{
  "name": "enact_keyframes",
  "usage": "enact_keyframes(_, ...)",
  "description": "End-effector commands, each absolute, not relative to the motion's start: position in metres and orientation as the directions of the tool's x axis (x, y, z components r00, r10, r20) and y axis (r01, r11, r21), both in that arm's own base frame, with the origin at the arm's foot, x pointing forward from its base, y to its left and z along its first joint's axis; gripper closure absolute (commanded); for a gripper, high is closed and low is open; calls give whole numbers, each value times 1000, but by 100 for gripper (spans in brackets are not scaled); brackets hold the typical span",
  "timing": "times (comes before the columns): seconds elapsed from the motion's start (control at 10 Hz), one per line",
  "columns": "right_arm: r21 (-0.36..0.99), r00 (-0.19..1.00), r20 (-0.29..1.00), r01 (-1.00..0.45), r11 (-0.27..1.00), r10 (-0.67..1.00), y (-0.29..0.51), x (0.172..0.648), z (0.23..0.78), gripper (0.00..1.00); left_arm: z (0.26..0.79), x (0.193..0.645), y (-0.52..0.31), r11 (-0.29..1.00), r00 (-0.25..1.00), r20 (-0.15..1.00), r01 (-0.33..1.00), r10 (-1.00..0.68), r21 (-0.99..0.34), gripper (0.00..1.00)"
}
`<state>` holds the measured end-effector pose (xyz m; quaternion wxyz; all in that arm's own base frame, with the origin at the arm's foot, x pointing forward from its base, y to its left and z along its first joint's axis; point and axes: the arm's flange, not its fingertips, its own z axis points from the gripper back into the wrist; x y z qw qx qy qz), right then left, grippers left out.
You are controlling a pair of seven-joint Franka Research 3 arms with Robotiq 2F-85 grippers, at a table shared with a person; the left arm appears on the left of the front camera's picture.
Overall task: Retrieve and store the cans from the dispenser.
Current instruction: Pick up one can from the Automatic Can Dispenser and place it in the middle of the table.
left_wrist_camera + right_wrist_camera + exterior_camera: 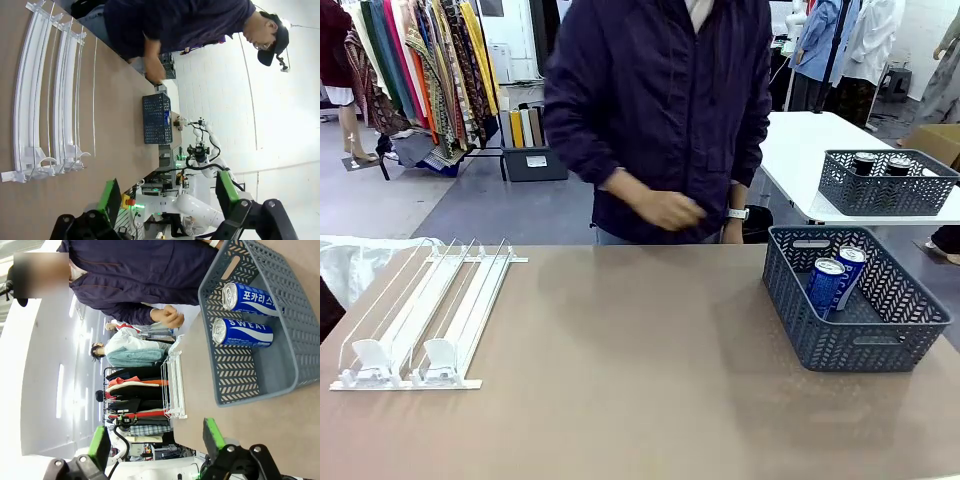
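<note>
**Two cans in the basket, dispenser lanes bare**

Nearest our front camera lies the brown table (620,360). On its left stands the white wire dispenser (425,315), its lanes running from near to far. On the right sits the dark grey mesh basket (855,295), and inside it two blue and white cans (835,280) lean side by side, with a small gap between them.

We see our left gripper (167,197) from its wrist camera, green-padded fingers (110,195) spread wide with nothing between them. Our right gripper (155,440) likewise stands apart and holds nothing.

At the far side a person in a dark jacket has one hand in front of the jacket and the other down at their side. A second basket (885,180) with dark cans rests on the white table (800,150) beyond.
</note>
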<state>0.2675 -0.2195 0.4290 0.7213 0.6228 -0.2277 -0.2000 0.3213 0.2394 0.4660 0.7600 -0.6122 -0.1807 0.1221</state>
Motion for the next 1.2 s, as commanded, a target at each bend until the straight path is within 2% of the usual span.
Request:
enact_keyframes(0.0, 991, 817, 77, 1, 136, -571, -219, 268, 432, 0, 468, 320, 239, 210, 902, 137, 53, 410, -976, 0)
enact_keyframes(1.1, 991, 817, 77, 1, 136, -571, -219, 268, 432, 0, 468, 320, 239, 210, 902, 137, 53, 410, -976, 0)
